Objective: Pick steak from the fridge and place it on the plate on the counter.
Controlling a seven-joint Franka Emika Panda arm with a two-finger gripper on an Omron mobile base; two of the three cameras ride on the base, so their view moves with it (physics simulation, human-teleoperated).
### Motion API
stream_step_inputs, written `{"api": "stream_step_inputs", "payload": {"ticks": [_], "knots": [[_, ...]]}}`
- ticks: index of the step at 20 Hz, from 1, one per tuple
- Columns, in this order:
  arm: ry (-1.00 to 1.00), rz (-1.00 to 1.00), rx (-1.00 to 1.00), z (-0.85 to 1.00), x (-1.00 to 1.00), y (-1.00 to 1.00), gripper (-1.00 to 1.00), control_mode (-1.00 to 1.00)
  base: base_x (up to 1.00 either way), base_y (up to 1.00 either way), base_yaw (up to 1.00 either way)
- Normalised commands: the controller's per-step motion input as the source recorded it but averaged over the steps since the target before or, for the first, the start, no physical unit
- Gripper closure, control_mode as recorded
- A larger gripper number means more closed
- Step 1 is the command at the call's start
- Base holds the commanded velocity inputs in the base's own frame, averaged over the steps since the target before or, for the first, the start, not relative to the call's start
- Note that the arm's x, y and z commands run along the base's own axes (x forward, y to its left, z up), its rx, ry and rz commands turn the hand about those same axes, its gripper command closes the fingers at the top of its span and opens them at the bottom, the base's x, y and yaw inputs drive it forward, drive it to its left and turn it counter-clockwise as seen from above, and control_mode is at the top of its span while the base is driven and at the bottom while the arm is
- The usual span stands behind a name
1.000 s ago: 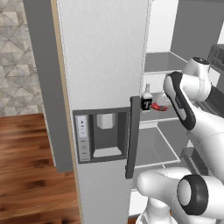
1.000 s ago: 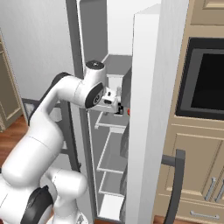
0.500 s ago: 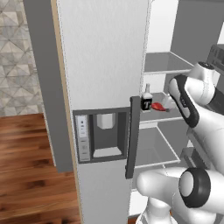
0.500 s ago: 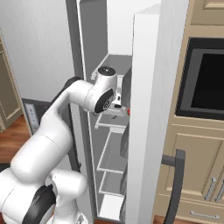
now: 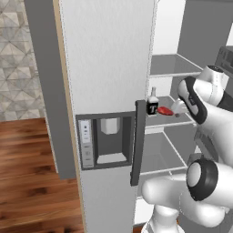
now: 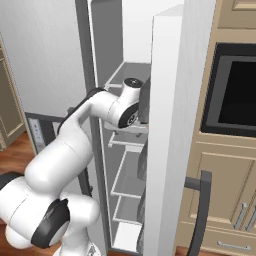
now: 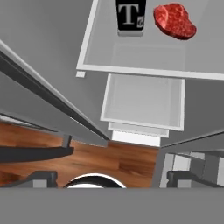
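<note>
Although the fridge [image 5: 109, 68] stands open, its door with the dark dispenser panel [image 5: 107, 141] and dark handle [image 5: 138, 143] is seen face-on at the left-centre of the left base view, and the grey shelves lie just to the right of that handle. On the middle shelf [image 5: 175, 119] a dark white-capped bottle [image 5: 153, 103] marked "T" stands upright close behind the handle, and the steak [image 5: 165, 110] lies flat just to the right of the bottle, apart from it. In the hand view the bottle [image 7: 131, 16] and the steak [image 7: 174, 20] sit side by side near the shelf's front edge [image 7: 148, 72]; the steak's long axis runs roughly along that edge, slanting a little, its narrower end pointing away from the bottle. The shelf is bare between the steak and the edge. Right of the steak the white arm [image 5: 200, 98] bends in over the shelf, its forward end near the meat. Whether the gripper's fingers are spread or closed I cannot tell. In the right base view the arm [image 6: 107, 107] reaches in past the other open door [image 6: 170, 125].
</note>
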Motion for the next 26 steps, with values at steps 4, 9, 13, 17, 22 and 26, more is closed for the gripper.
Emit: {"api": "stream_step_inputs", "payload": {"ticks": [4, 9, 13, 17, 22, 26], "knots": [[0.07, 0.03, 0.00, -0.09, 0.19, -0.14, -1.00, -1.00, 0.00, 0.00, 0.00], [0.10, 0.02, 0.00, 0.00, 0.15, -0.06, -1.00, -1.00, 0.00, 0.00, 0.00], [0.06, 0.01, 0.00, -0.08, 0.15, -0.02, -1.00, -1.00, 0.00, 0.00, 0.00], [0.01, 0.01, 0.00, -0.19, 0.15, 0.00, -1.00, -1.00, 0.00, 0.00, 0.00], [0.00, 0.02, 0.00, -0.26, 0.09, 0.00, -1.00, -1.00, 0.00, 0.00, 0.00], [0.00, 0.03, 0.00, -0.23, 0.06, 0.00, -1.00, -1.00, 0.00, 0.00, 0.00]]}}
